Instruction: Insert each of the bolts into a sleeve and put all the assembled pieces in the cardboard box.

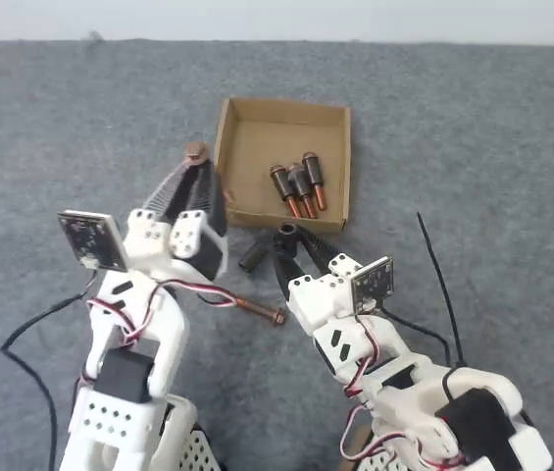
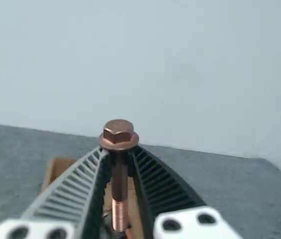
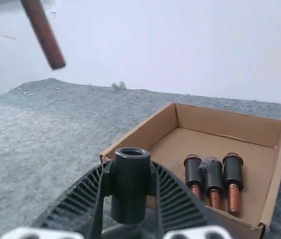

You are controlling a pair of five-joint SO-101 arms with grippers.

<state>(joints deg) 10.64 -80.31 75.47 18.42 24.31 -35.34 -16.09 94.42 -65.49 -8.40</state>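
Two loaded grippers, both outside the cardboard box (image 1: 284, 108). Left gripper (image 1: 194, 169) is clamped on a bolt (image 2: 119, 134) just under its head, beside the box wall on that arm's side. Head up, shank running down between the fingers, lower end free and somewhat tilted. Right gripper (image 1: 287, 245) is clamped on a sleeve (image 3: 130, 184) just in front of the box's near wall, sleeve upright, bore open at the top. Key relation: bolt tip sits higher than the bore and off toward the left arm's side, apart from it, axes not in line. Judgement: insertion pending; tip must come over the bore and straighten before lowering. Three assembled pieces (image 1: 296, 186) lie side by side inside the box. One loose sleeve (image 1: 253, 255) and one loose bolt (image 1: 259, 310) lie on the grey mat (image 1: 51, 118) in front of the box, between the arms.
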